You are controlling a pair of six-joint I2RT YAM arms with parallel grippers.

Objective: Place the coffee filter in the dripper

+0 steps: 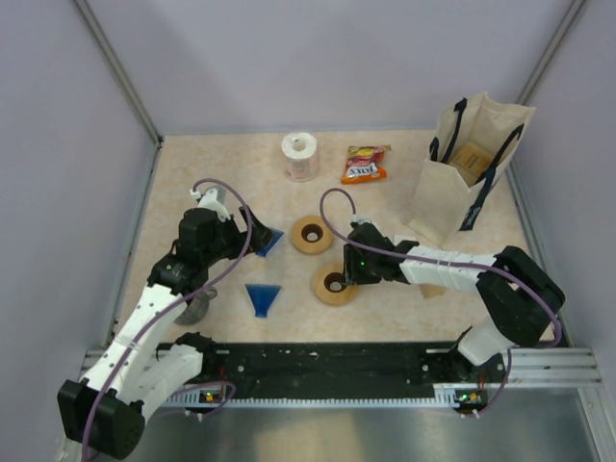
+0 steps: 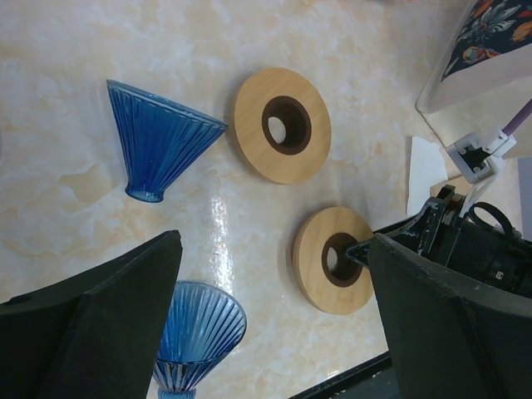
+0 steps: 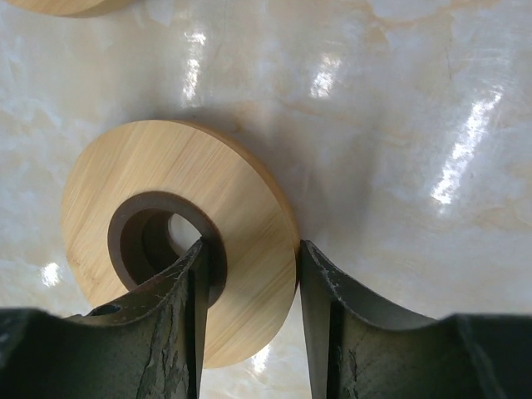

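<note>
The right gripper (image 3: 249,249) has its jaws narrowed on the rim of the near wooden ring (image 3: 179,241), one finger in its hole. The left gripper (image 2: 274,241) hovers with jaws wide. The coffee filter (image 2: 426,170) lies flat on the table (image 2: 66,50) beside the tote bag (image 2: 482,41), well apart from both blue drippers (image 2: 162,137).

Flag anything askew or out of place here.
Both blue drippers lie tipped on their sides: the far dripper beside the far wooden ring, the near dripper left of the near wooden ring. Neither sits on a ring. The right gripper straddles the near ring's rim, one finger in its hole.
</note>
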